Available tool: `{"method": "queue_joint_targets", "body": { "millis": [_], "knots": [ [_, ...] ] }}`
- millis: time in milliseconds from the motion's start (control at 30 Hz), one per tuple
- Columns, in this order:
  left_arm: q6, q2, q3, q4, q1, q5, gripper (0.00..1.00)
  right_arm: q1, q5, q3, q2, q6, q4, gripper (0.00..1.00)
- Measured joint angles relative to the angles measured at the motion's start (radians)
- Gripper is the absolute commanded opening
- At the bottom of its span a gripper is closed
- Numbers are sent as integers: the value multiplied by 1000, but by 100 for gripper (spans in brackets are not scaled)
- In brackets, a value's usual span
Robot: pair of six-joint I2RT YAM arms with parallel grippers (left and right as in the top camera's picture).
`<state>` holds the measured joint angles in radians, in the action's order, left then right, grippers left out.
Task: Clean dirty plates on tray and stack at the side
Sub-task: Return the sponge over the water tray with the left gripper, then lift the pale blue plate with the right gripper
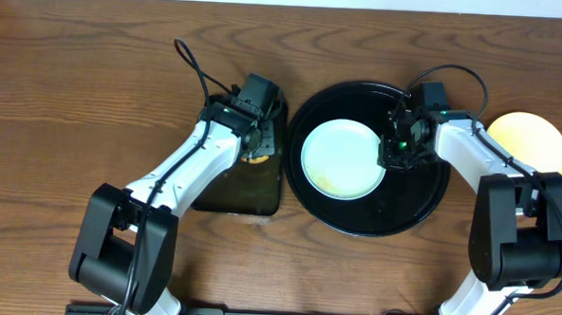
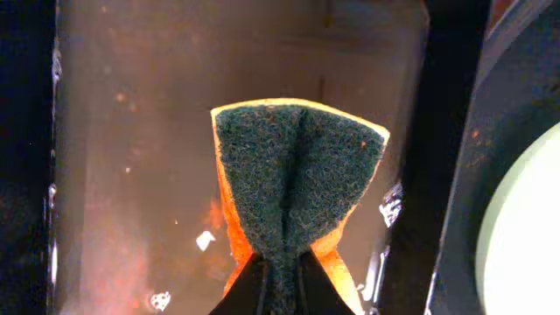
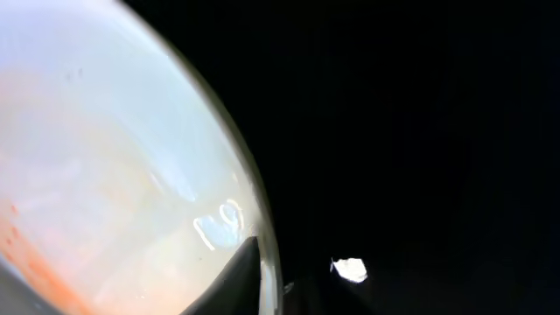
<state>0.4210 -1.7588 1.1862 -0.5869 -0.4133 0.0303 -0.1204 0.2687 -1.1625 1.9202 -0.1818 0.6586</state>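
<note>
The left gripper point(image 2: 280, 273) hangs over the rectangular black basin point(image 1: 224, 195), which stands on the table point(image 1: 65, 91) just left of the tray. Its jaws are pinched tight on a sponge point(image 2: 297, 175). The sponge is folded along its middle, with the dark green scouring face turned toward the wrist camera and the orange foam showing along its edges. Below it, murky water point(image 2: 131, 175) in the basin carries orange flecks and small glints of light.

The right gripper point(image 1: 395, 151) is low over the large round black tray point(image 1: 421, 206), at the right edge of the pale mint-green plate point(image 1: 343, 158). This plate lies inside the tray, left of its middle, with a faint yellowish smear near its lower rim. In the right wrist view one dark finger point(image 3: 234, 278) lies right at the plate's wet rim, touching it or very nearly so. The other finger cannot be made out against the black tray floor, so I cannot tell whether the jaws are apart or clamped on the rim. That view also shows a pale orange film and a few small specks across the plate's surface.

A yellow plate point(image 1: 534, 140) sits on the bare wood table right of the tray, partly covered by the right arm point(image 1: 471, 152).
</note>
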Motion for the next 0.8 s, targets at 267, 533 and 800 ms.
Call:
{"method": "queue_joint_targets", "body": {
  "millis": [267, 533, 800],
  "knots": [
    [0, 0, -1, -1, 0, 0, 8, 0, 12, 1, 2, 3, -35, 1],
    [0, 0, -1, -8, 0, 0, 8, -2, -94, 22, -68, 11, -38, 1],
    [0, 0, -1, -8, 0, 0, 8, -2, -296, 25, -321, 35, -42, 1]
  ]
}}
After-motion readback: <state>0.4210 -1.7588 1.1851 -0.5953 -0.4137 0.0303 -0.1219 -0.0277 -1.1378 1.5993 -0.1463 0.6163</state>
